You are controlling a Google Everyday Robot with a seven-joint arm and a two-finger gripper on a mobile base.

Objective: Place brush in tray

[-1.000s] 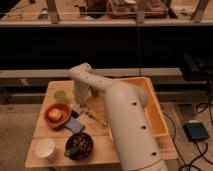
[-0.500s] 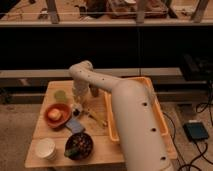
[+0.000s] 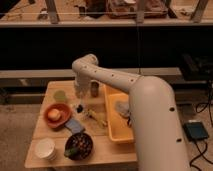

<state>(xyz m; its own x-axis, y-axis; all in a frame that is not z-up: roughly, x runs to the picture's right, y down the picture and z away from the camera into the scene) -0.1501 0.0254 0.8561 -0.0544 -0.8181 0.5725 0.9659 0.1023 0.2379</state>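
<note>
A wooden table (image 3: 107, 152) is seen from slightly above in dim, warm light. Nearest the camera, at the table's front left corner, stands a white cup (image 3: 45, 148). Just to its right is a dark bowl (image 3: 79, 145) filled with mixed small items. The robot's thick white arm (image 3: 155, 125) rises from the lower right and covers the table's front right corner.

Further back, a flat bluish block (image 3: 74, 125) lies between the dark bowl and a round orange bowl (image 3: 56, 114), which holds something pale yellow. To the right of the block, a thin yellowish utensil (image 3: 96, 118) lies at a slant near the left wall of the tray (image 3: 111, 125). The tray is a large yellow-orange bin on the right half of the table. A pale grey lump rests inside it, partly hidden by the arm. Any writing on these things cannot be made out.

The arm bends at an elbow above the table's far side and points down to the gripper (image 3: 80, 99), which hangs low over the middle of the table, left of the tray. Whether it is open or closed cannot be told. The brush (image 3: 79, 107) shows as a small pale-and-dark shape directly under the gripper, outside the tray. Whether the two touch cannot be told.

Behind them, a green cup (image 3: 60, 95) and a dark can (image 3: 94, 89) stand near the far edge. On the floor to the right lies a blue box (image 3: 195, 131). Farthest back runs a dark shelf (image 3: 125, 22).
</note>
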